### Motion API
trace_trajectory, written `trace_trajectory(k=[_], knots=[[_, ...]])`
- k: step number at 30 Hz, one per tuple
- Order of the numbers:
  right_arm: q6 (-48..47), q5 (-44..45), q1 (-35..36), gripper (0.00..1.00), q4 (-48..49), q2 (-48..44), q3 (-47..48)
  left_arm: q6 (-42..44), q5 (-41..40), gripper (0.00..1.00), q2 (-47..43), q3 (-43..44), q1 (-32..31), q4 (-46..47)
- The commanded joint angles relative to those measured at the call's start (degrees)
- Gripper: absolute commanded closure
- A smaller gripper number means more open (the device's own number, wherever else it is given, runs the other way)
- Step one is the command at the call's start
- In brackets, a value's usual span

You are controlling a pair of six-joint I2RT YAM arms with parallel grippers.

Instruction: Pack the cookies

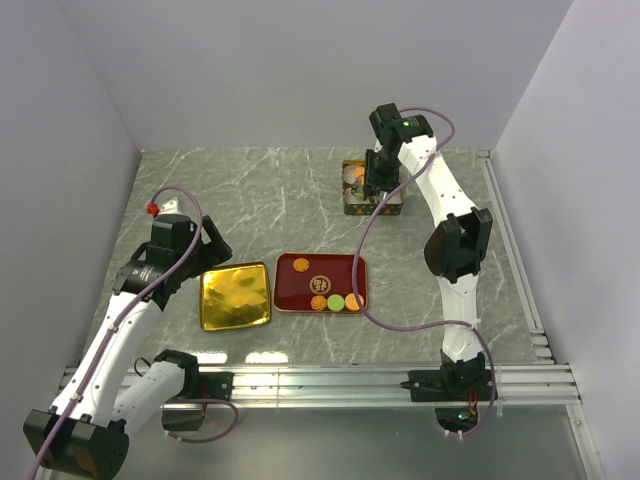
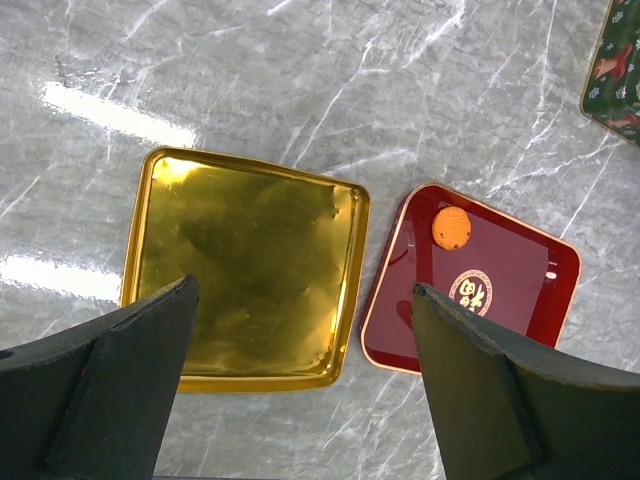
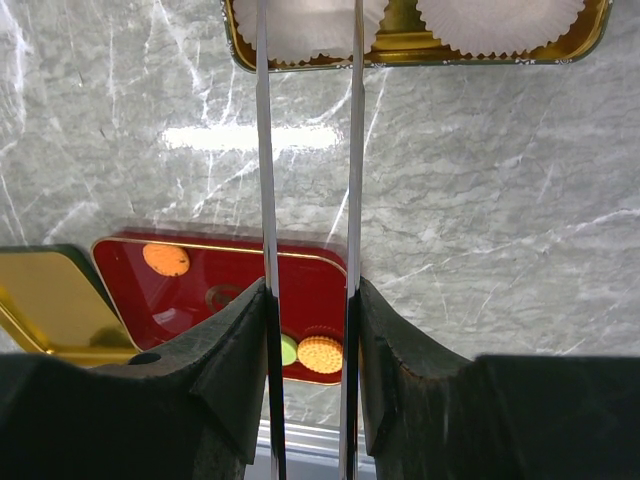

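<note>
Left hand (image 2: 305, 290) by gold tray (image 2: 250, 260), cookies (image 1: 336, 302) rightward on red tray (image 1: 342, 268)

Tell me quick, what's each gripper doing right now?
Left gripper: open, holding nothing.
Right gripper: closed on thin metal tongs.

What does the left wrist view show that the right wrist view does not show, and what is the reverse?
Only the left wrist view: the whole gold tray and the outer corner of a green patterned tin. Only the right wrist view: white paper cups inside the tin, plus a green cookie and a tan cookie on the red tray. Both: the red tray, its orange cookie, the marble table and some of the gold tray.
</note>
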Motion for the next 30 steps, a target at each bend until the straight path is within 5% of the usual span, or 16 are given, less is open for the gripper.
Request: trace_trajectory(k=[1, 30], knots=[[-0.77, -0.06, -0.24, 0.61, 1.23, -0.68, 0.96, 0.47, 0.35, 0.07, -0.03, 0.54, 0.17, 1.18], [-0.77, 0.21, 0.11, 0.47, 0.97, -4.28, -0.09, 0.29, 0.26, 0.07, -1.53, 0.45, 0.08, 1.26]])
